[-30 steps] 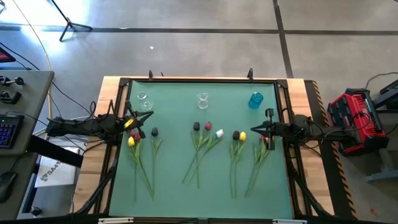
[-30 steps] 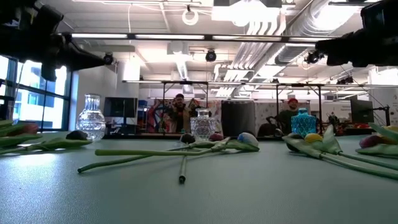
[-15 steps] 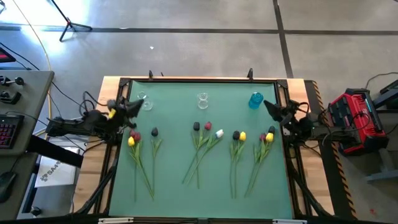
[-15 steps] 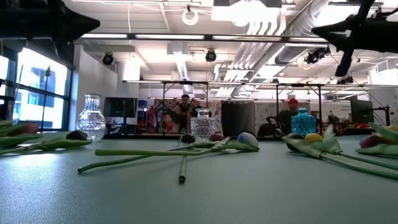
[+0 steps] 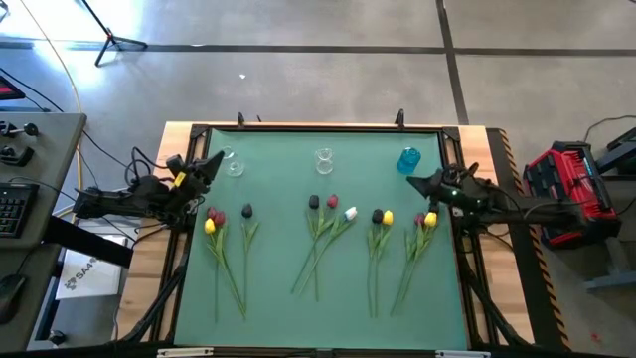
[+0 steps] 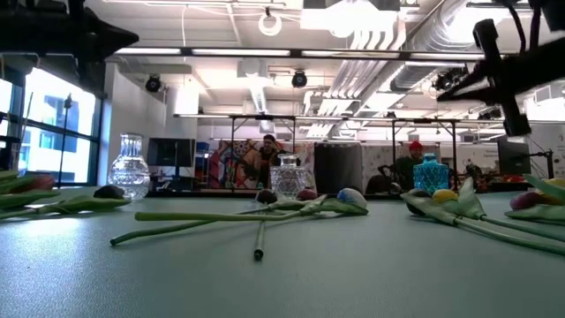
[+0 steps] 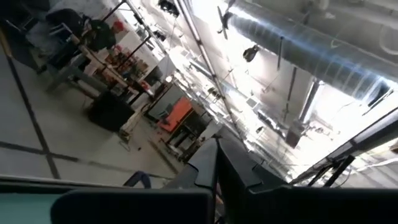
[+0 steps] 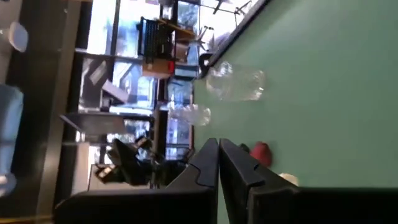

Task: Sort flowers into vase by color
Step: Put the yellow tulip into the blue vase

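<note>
Your left gripper (image 5: 212,162) is up in the air with its jaws pressed together and nothing between them. Your right gripper (image 5: 414,183) is the same, jaws together and holding nothing. The flowers (image 5: 323,234) all lie flat on the green table (image 5: 298,308), below and between the two sets of jaws. The blue vase (image 5: 408,160) stands just beside your right jaws.

The place is an open industrial lab or workshop: exposed ceiling ducts (image 6: 371,53) and strip lights, a polished concrete floor (image 5: 328,70), other workbenches with people (image 6: 265,159) behind, and a red tool case (image 5: 566,189) beside the green-topped table (image 5: 328,288).
</note>
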You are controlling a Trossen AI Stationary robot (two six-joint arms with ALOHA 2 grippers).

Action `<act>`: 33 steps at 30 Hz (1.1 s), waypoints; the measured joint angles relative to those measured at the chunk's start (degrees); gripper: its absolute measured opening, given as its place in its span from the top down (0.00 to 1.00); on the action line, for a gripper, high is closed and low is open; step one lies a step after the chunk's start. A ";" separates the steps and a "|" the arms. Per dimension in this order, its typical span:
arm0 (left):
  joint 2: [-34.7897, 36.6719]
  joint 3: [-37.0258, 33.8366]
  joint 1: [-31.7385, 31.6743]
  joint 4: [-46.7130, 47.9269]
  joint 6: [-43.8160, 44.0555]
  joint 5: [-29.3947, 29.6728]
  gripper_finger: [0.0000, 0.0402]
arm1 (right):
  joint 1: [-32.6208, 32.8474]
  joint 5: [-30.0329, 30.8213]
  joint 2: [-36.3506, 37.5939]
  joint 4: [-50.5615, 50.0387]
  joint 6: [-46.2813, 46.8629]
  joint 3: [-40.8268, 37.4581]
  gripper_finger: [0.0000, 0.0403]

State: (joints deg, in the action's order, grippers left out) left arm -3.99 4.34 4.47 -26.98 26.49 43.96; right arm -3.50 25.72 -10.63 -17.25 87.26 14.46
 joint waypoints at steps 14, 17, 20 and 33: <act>0.01 0.00 0.07 -1.13 7.71 -18.77 1.00 | -0.99 -8.70 -35.32 -50.75 3.94 37.81 1.00; -0.95 0.02 0.07 4.68 8.27 -20.56 1.00 | -0.25 -16.01 -41.66 -58.60 3.83 40.69 1.00; -4.77 -0.02 0.09 10.19 13.97 -21.47 0.96 | 2.60 -20.86 -46.42 -59.79 2.20 40.98 0.97; -30.20 0.00 0.09 -2.99 18.91 -25.90 0.68 | 19.94 -18.61 -52.42 -61.75 20.16 40.98 0.62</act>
State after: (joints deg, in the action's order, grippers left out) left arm -34.19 4.34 4.56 -29.97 45.41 18.06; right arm 16.44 7.11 -63.05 -79.00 107.42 55.44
